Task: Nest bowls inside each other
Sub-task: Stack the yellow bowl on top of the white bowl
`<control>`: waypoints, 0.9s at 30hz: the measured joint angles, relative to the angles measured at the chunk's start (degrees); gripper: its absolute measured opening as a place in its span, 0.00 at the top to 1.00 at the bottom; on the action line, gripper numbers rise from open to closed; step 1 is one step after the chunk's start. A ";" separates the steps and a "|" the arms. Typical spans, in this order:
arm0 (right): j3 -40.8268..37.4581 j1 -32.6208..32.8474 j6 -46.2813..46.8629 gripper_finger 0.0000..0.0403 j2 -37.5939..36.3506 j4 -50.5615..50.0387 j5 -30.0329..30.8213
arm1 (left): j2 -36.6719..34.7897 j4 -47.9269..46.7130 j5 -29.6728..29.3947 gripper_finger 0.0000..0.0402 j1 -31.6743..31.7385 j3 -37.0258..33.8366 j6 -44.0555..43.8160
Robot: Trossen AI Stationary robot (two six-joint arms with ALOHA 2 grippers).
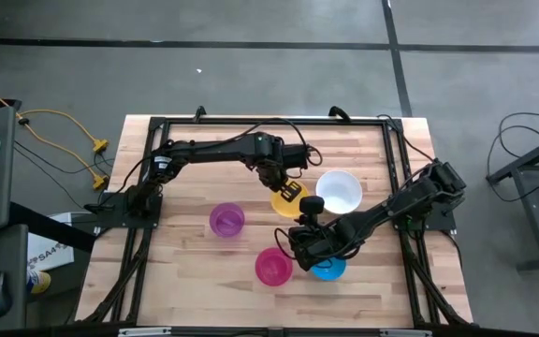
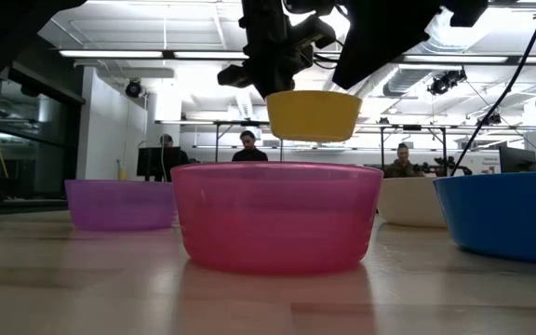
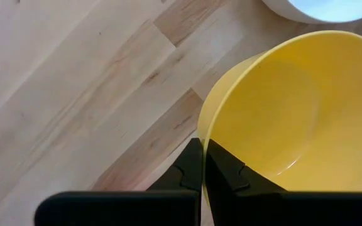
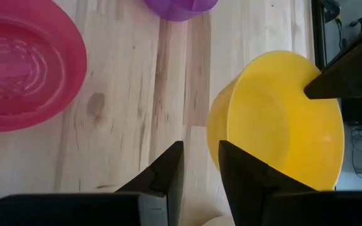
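My left gripper is shut on a yellow bowl and holds it in the air over the table's middle, just left of the white bowl. The purple bowl, the pink-red bowl and the blue bowl each stand on their bases on the wood, rims up. My right gripper hovers open beside the yellow bowl. It points toward the yellow bowl, with nothing between its fingers. My left gripper pinches the yellow bowl's rim on the bowl's left side, one finger inside the bowl and the other outside its wall. The fingers come from above, pointing steeply down. The bowl hangs lifted clear of the table, mouth up and about level.
A black rail frame borders the wooden table top. The right arm slants across the near right part, over the blue bowl. Bare wood lies at the far left. People sit in the room behind the table.
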 joint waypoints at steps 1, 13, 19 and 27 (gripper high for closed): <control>-0.20 0.00 -0.02 0.77 0.00 0.40 0.10 | 0.00 0.00 -0.04 1.00 0.00 0.00 0.00; -0.59 0.01 0.03 0.77 0.87 1.01 1.25 | 0.00 -0.55 -2.00 1.00 -0.03 0.00 -0.22; -0.59 0.02 -0.39 0.77 3.16 1.11 4.23 | 0.00 -2.54 -2.38 1.00 -0.45 0.00 -0.14; -0.57 0.02 -4.43 0.77 4.42 3.75 3.11 | 0.00 -3.57 -3.58 1.00 -0.81 0.00 -0.14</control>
